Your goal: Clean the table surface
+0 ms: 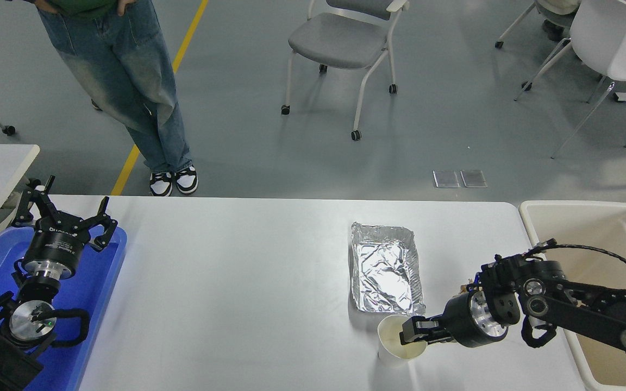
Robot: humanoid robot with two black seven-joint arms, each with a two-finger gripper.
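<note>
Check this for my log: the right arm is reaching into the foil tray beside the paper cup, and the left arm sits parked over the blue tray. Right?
Not quite. The head view shows the right gripper at the paper cup, its fingers over the rim, not in the foil tray beside it. The left gripper is parked over the blue tray.

The table surface (237, 282) lay open at centre and left; a foil tray (383, 269) and paper cup (394, 342) obstructed the right.

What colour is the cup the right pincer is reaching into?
White outside, cream inside: the paper cup, seen in the head view, beside the foil tray.
</note>
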